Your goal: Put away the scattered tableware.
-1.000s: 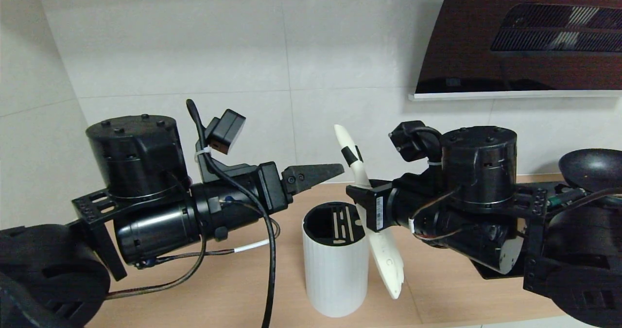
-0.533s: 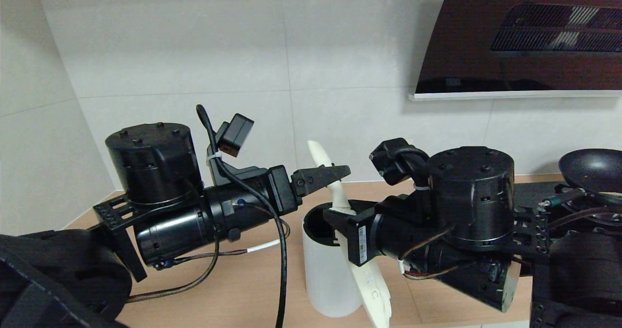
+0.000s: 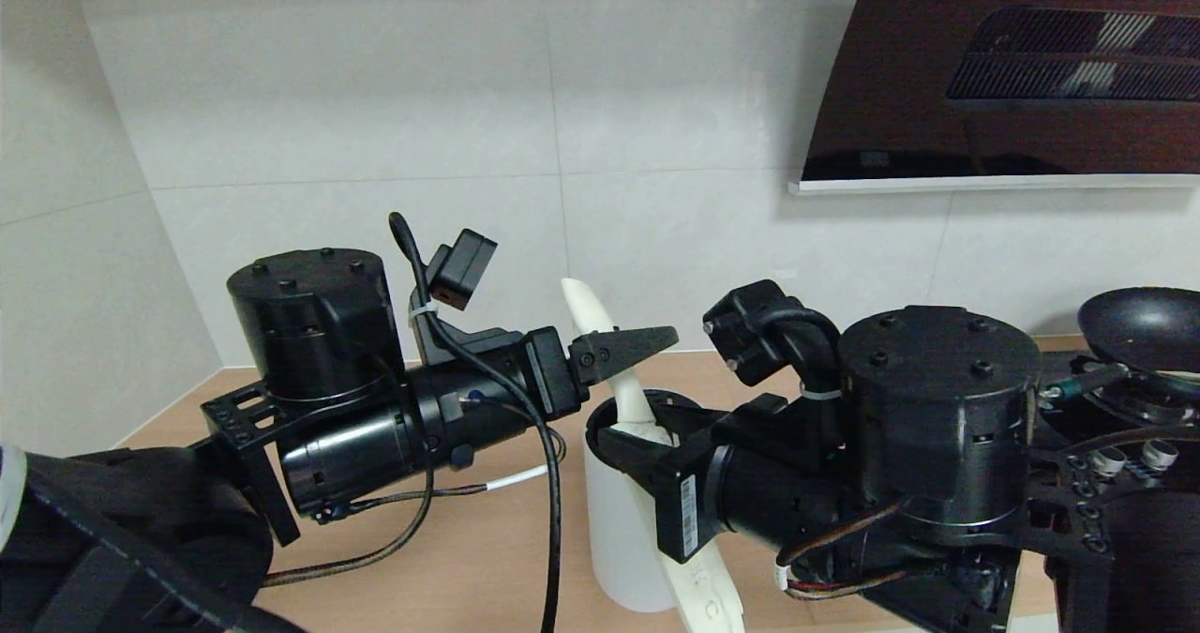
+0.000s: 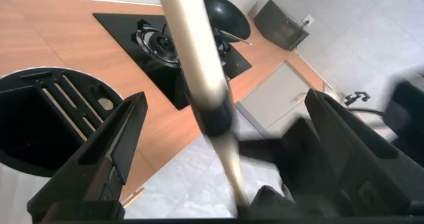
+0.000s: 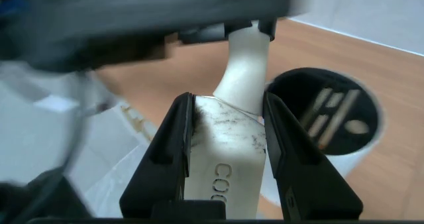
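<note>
1. The white spatula hangs tilted in the air over the white holder. Its handle rises above the holder's mouth toward the wall. Its broad blade drops outside the holder's wall on the robot's side.
2. The right gripper is clamped tight on the spatula's blade just below the neck. Its fingers press on the blade's two edges. It sits about level with the holder's rim, on the rim's right side.
3. The left gripper is above the holder's mouth with its jaws spread wide. The spatula's handle passes between its fingers. The wrist view shows a clear gap on each side, so neither finger touches the handle. A dark band around the handle lies about level with the fingertips.
4. The holder stands upright on the wooden counter. Its dark inside shows a slotted bottom.
5. To the holder's right, a black hob is set into the counter, with a dark wok on it.
6. A dark range hood hangs on the wall above the hob, and pale tiles cover the wall behind the holder.
</note>
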Controlling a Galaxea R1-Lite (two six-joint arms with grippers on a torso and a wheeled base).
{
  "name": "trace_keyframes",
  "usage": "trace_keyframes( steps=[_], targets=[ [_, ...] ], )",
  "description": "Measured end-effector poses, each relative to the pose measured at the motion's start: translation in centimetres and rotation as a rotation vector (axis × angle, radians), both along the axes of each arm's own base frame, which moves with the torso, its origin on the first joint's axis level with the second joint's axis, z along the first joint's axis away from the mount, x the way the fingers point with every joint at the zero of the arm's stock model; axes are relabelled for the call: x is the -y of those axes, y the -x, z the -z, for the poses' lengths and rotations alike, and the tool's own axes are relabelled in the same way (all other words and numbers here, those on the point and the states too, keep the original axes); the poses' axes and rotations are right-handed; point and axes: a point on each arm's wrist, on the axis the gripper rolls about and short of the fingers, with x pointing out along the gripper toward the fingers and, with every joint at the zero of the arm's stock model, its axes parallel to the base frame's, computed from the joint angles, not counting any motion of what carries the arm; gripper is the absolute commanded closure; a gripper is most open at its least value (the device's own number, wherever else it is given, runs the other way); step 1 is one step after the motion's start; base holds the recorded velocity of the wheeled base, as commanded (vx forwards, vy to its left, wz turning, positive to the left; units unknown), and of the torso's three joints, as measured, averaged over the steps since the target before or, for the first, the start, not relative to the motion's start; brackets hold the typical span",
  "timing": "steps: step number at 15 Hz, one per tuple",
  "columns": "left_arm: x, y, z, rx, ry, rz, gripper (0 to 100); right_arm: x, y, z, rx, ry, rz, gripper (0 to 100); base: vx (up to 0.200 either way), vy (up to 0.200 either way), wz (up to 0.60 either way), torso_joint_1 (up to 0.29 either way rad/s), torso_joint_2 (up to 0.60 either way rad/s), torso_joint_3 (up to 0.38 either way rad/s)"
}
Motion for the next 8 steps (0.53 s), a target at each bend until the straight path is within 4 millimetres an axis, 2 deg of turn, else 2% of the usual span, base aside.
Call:
trace_keyframes(
  steps=[6, 7, 8],
  targets=[
    [0.0, 0.0, -0.02, 0.0, 0.0, -0.002, 0, -0.01, 0.17, 0.06, -0.001, 0.002, -0.005, 100, 0.0, 0.0, 0.0, 0.0, 0.0, 0.0],
    [0.0, 0.0, -0.02, 0.0, 0.0, -0.002, 100, 0.0, 0.18, 0.05, -0.001, 0.001, -0.005, 100, 0.0, 0.0, 0.0, 0.0, 0.0, 0.0],
    [0.0, 0.0, -0.02, 0.0, 0.0, -0.002, 100, 0.0, 0.18, 0.05, -0.001, 0.001, -0.005, 100, 0.0, 0.0, 0.0, 0.0, 0.0, 0.0]
  ],
)
